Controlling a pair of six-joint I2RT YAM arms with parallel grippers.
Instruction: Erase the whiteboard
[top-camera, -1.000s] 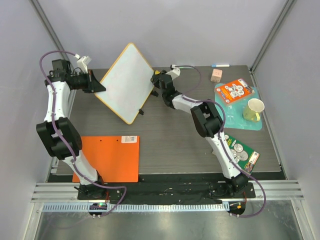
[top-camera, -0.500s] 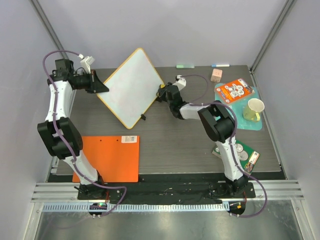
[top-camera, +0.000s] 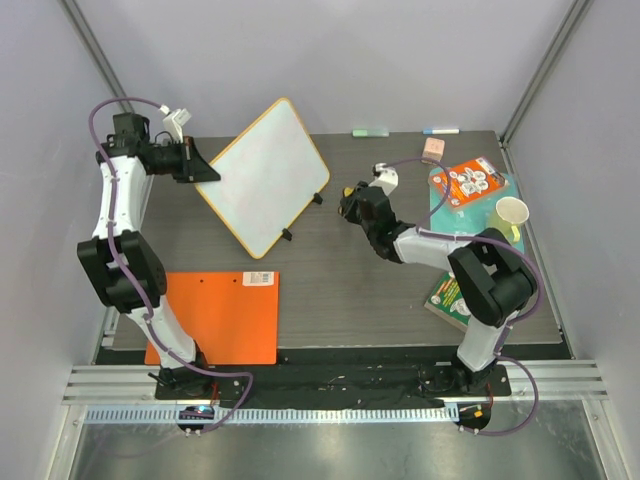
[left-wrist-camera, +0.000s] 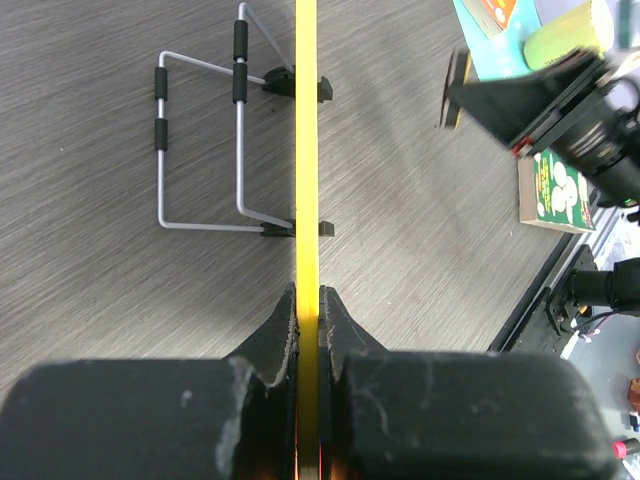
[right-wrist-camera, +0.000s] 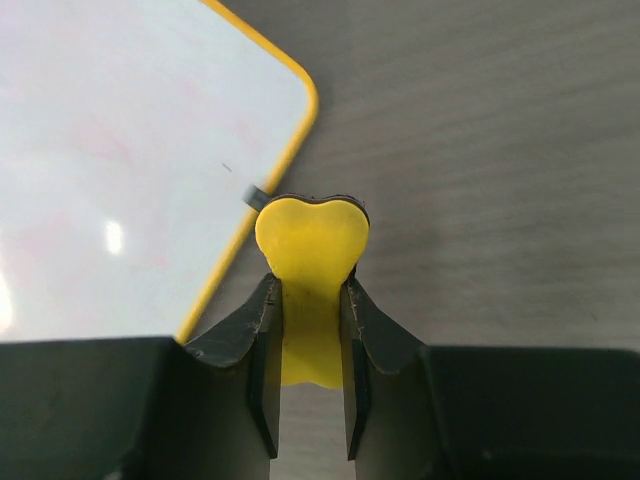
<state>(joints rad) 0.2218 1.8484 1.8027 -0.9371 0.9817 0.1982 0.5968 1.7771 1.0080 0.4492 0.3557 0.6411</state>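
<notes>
The whiteboard, white with a yellow-orange rim, stands tilted at the back left of the table. My left gripper is shut on its left edge. In the left wrist view the rim runs edge-on between the closed jaws of the left gripper. My right gripper hovers just right of the board, apart from it. It is shut on a yellow eraser. In the right wrist view the board's corner with faint pink marks lies left of the right gripper.
A wire stand sits behind the board with black clips on the rim. An orange clipboard lies front left. At the right are a teal tray, an orange pack, a cup, a pink block and a green pack.
The right gripper has drawn away from the board's right edge, rightward and toward the front. The board has swung slightly to the right in the left gripper's hold.
</notes>
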